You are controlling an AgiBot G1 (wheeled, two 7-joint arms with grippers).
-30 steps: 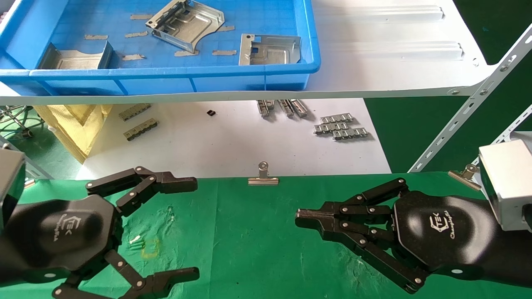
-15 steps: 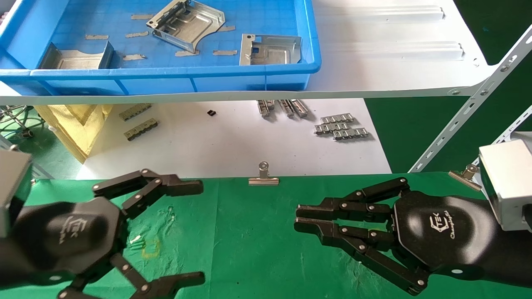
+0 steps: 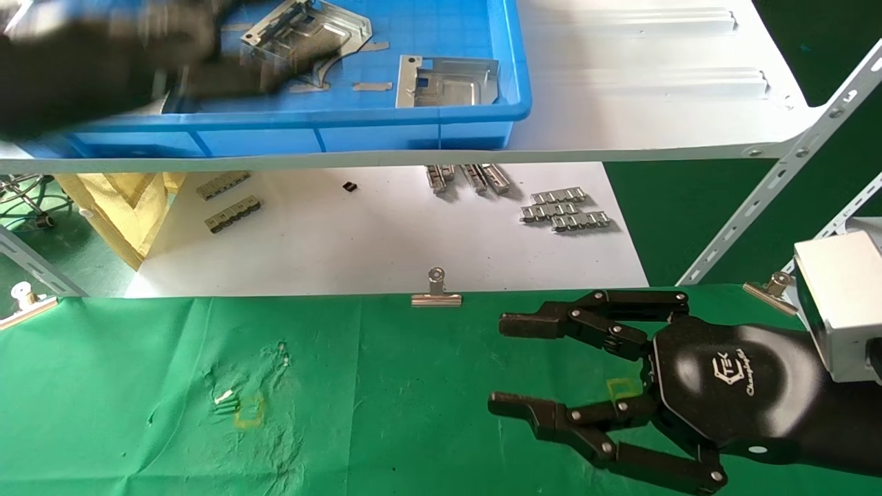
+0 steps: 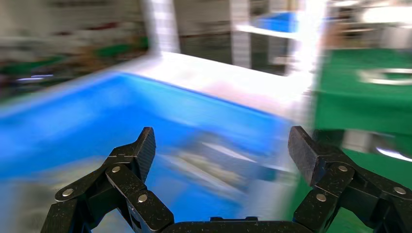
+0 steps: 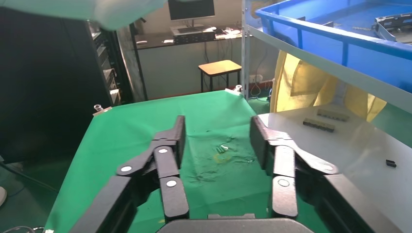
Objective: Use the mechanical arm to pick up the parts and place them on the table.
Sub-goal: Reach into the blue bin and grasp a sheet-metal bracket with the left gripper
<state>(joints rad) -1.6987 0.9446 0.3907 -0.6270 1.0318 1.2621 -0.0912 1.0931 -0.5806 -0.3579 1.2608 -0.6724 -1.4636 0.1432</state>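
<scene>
Parts sharp in head view; L wrist shows fingers spread.

A white shelf board carries a blue tray; below, wrinkled green cloth covers the table.

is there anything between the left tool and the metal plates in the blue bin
Nothing visible. The left tool is open and over the blue bin, above the metal plates, with no cover on the bin. The right tool waits open over the green table.
</scene>
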